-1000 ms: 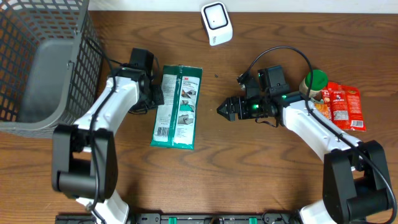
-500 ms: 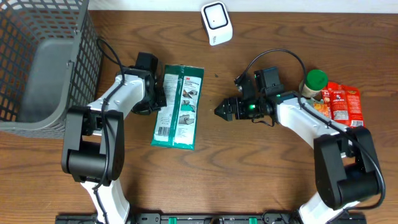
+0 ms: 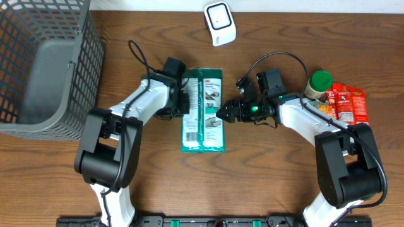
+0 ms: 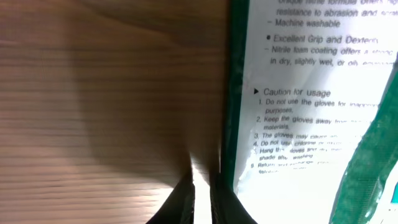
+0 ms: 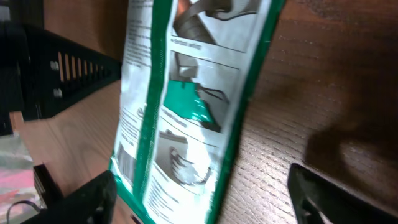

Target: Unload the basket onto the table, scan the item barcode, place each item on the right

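Note:
The item is a flat green and white glove package (image 3: 203,120) lying lengthwise on the wooden table. My left gripper (image 3: 185,106) is shut and rests against the package's left edge. In the left wrist view its fingertips (image 4: 202,190) stand almost together beside the package's green border (image 4: 230,124), with nothing between them. My right gripper (image 3: 221,114) is open at the package's right edge. In the right wrist view its fingers (image 5: 93,199) straddle the lower part of the package (image 5: 186,93), where a barcode (image 5: 126,163) shows. The white scanner (image 3: 219,23) stands at the back.
A grey plastic basket (image 3: 88,57) fills the back left corner. A green-capped bottle (image 3: 320,82) and a red snack packet (image 3: 348,107) lie at the right, behind my right arm.
The package has slid to the right and turned straighter, with my left gripper moving along its left edge. My right gripper has reached the package's right edge and narrowed slightly.

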Robot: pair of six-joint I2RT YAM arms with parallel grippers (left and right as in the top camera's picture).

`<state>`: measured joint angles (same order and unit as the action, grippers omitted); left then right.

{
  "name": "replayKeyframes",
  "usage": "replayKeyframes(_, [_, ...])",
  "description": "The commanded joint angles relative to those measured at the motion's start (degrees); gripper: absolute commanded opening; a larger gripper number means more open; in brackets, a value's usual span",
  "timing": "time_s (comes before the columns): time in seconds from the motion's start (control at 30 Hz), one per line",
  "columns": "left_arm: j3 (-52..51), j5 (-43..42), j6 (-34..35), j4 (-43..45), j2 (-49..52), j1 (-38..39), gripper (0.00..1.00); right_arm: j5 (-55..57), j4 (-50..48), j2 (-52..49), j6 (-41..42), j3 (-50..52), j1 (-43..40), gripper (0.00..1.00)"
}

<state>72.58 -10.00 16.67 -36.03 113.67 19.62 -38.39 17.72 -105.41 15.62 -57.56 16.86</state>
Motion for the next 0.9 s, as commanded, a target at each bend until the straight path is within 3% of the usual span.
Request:
replayKeyframes(0.0, [-1.1, -0.8, -0.3, 0.2, 3.5, 1.8, 0.15, -0.9, -0.2, -0.7, 0.7, -0.5, 0.7, 0.80])
replayKeyframes(0.4, [-1.1, -0.8, -0.3, 1.3, 3.5, 2.9, 0.16, -1.2, -2.0, -4.4, 4.0, 0.2, 0.9, 0.74])
replayKeyframes(0.73, [-1.1, -0.8, -0.1, 1.9, 3.6, 2.9, 0.16, -12.3, -10.8, -12.5, 5.7, 0.2, 3.0, 0.47])
replayKeyframes(0.87, [-1.1, -0.8, -0.1, 1.9, 3.6, 2.9, 0.17, -13.1, -13.0, -12.6, 5.6, 0.2, 3.8, 0.43])
